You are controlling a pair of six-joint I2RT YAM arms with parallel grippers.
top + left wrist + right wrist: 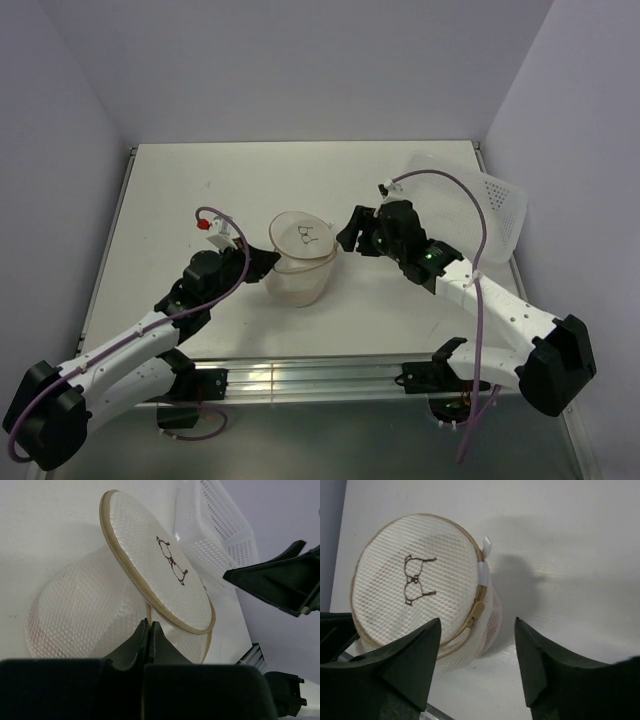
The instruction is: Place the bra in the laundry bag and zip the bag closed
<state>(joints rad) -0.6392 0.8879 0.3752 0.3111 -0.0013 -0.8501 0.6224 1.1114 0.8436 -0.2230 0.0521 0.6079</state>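
while your left gripper [149, 630] is pinched flat on the tan rim tape [149, 614] of the laundry bag [300, 272], treat it as the anchor. its jaws are closed tight on that strip at the bag's left side, and the bag stands at mid-table between the two arms. the round lid [155, 562] tilts up off the mesh body, so the zip looks not yet run all the way round. a faint pinkish tint [37, 630] shows through the mesh low in the left wrist view. it is likely the bra, though you cannot be sure. your right gripper [477, 625] hangs with its jaws wide apart and nothing between them, just beside the bag's right side, facing the zip pull [478, 609] and the white tab [486, 544] above it. to do this well, come in narrow onto the pull alone, not the mesh, then draw it along the rim in an arc while the left gives counter-tension. if you drag sideways, the soft wall will likely buckle and jam the slider. for room, bare table [190, 180] lies open behind and left of the bag. the clear perforated bin [485, 210] stands near your right arm at the right edge, and the rail [300, 375] at the near edge is well apart from the bag. favour sweeping toward the far side rather than rightward.
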